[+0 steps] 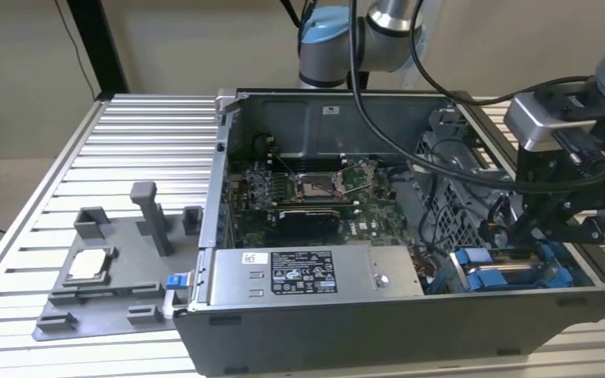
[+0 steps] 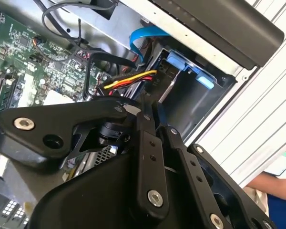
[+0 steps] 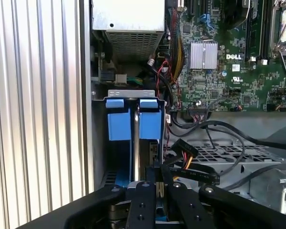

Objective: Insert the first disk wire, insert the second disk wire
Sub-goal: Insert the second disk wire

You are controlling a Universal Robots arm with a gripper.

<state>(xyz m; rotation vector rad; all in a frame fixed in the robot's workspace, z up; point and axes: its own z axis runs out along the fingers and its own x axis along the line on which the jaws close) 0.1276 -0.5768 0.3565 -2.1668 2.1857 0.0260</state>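
The open computer case (image 1: 281, 331) lies on the table. Two blue disk carriers (image 1: 491, 272) (image 3: 133, 121) (image 2: 181, 62) sit in the bay at the corner of the case on the exterior view's right. My gripper (image 1: 532, 236) (image 3: 157, 174) (image 2: 155, 119) hangs over that bay, its black fingers pressed close together. A black connector on yellow, red and orange wires (image 3: 183, 149) (image 2: 128, 78) lies right beside the fingertips; I cannot tell whether it is pinched. A flat blue data cable (image 2: 143, 40) curls by the bay.
A power supply (image 1: 313, 272) lies next to the bay, with the motherboard (image 1: 302, 189) behind it. Black cables (image 3: 229, 129) cross the drive cage. A grey fixture tray (image 1: 103, 268) rests on the ribbed table. A person's hand and blue sleeve (image 2: 271, 195) are beside the case.
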